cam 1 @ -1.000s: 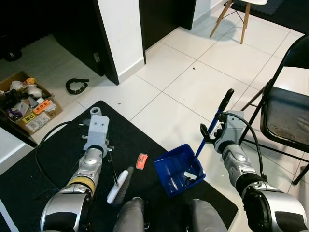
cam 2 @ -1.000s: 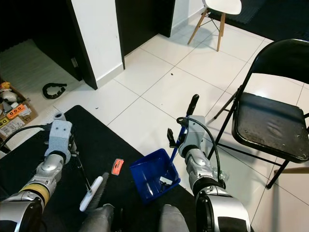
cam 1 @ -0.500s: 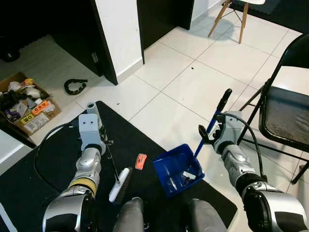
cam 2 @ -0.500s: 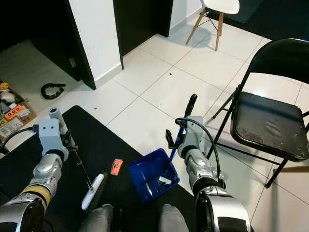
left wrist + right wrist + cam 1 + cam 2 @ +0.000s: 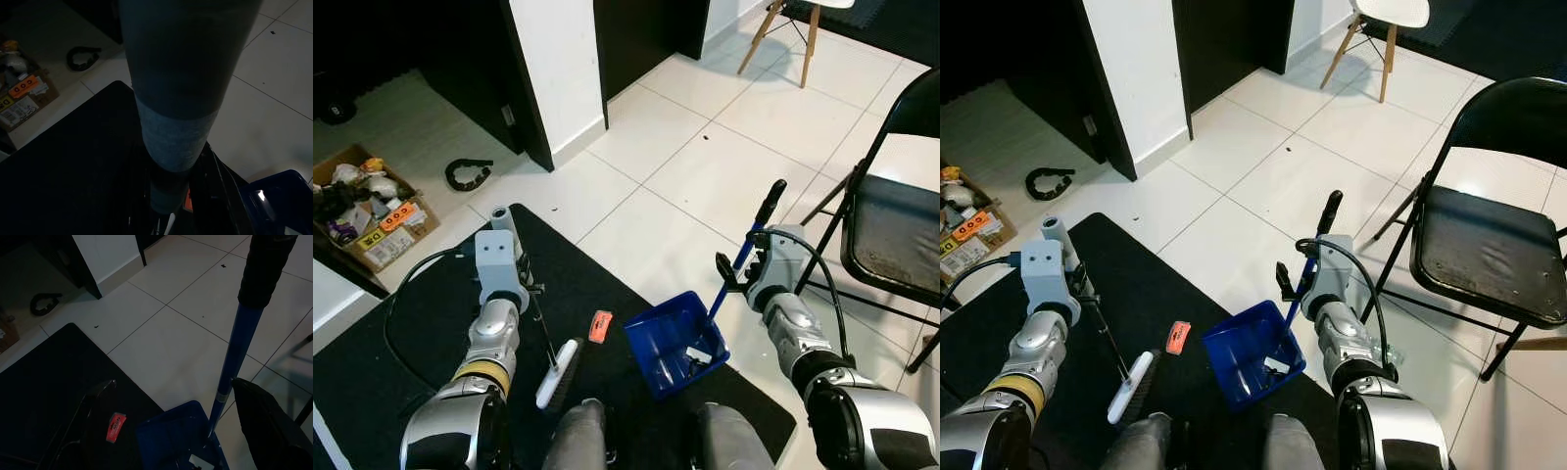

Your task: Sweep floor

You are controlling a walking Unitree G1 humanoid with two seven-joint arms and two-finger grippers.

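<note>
On black mat (image 5: 411, 333): blue dustpan (image 5: 675, 343)

A black folding metal chair (image 5: 1489, 245) is seen standing on the white tiled floor (image 5: 685, 166) at the right, its seat scuffed and dusty. Farther off, the splayed wooden legs of a white-seated chair (image 5: 1371, 39) are seen near the top edge. A white wall column (image 5: 553, 69) is flanked by dark openings. An open cardboard box (image 5: 367, 211) (filled with assorted small packages and orange labels) is set at the left, on the pale floor. A curved black object (image 5: 468, 173) lies on the floor between the box and the column. A black floor mat (image 5: 440, 313) is spread in the foreground, and a thin black cable (image 5: 396, 294) is looped over it.
</note>
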